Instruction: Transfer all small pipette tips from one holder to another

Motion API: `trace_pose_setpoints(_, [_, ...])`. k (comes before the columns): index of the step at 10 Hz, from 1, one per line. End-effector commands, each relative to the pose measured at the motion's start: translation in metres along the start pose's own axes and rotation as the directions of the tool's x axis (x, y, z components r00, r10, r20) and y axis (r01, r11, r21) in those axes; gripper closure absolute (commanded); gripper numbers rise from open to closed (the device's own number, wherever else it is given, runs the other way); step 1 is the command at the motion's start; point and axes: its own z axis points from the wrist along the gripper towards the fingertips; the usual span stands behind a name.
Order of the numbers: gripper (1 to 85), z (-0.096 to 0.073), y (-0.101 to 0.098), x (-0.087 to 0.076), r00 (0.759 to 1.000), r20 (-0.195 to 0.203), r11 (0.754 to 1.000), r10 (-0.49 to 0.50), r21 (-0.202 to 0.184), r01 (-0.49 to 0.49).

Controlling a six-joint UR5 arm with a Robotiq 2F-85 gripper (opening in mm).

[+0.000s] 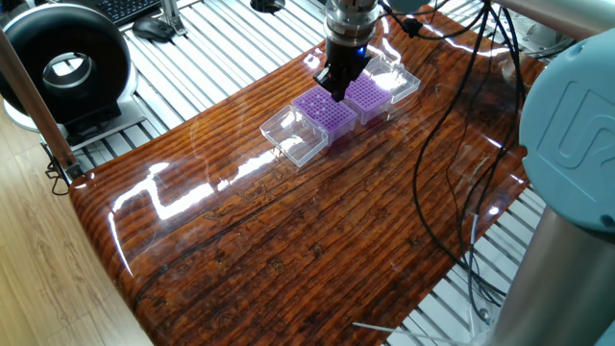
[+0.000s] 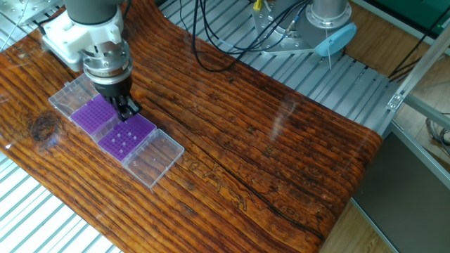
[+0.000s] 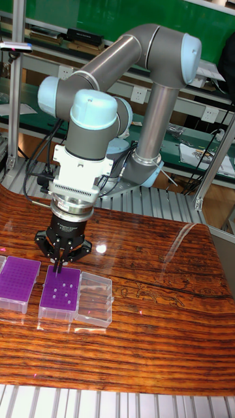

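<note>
1. Two purple grid racks sat side by side on your wooden table (image 2: 281,140), each with its clear lid (image 2: 153,159) folded open beside it.
2. Your gripper (image 3: 60,266) hung just above the far edge of the rack (image 3: 60,292) on the right of the tall fixed view, its fingers drawn close together; whether they pinched a tip, I could not tell.
3. Several small pipette tips (image 2: 124,140) showed as pale dots in that rack's holes.
4. Beside it, the other rack (image 3: 19,277) appeared plain purple, its holes too small to read.
</note>
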Motion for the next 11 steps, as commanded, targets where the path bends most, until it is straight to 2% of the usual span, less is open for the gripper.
trace_pose_setpoints(1, [84.7,-0.013,-0.004,-0.002,1.0,-0.002,1.0,0.002,-0.004,-0.002])
trace_pose_setpoints(4, [84.7,-0.018,-0.018,-0.004,0.999,-0.001,0.999,-0.032,0.002,0.032])
trace_pose_setpoints(7, [84.7,-0.012,-0.034,-0.005,0.998,0.011,0.998,-0.068,0.007,0.068])
trace_pose_setpoints(11, [84.7,-0.009,-0.058,-0.005,0.992,0.019,0.992,-0.124,-0.009,0.124])
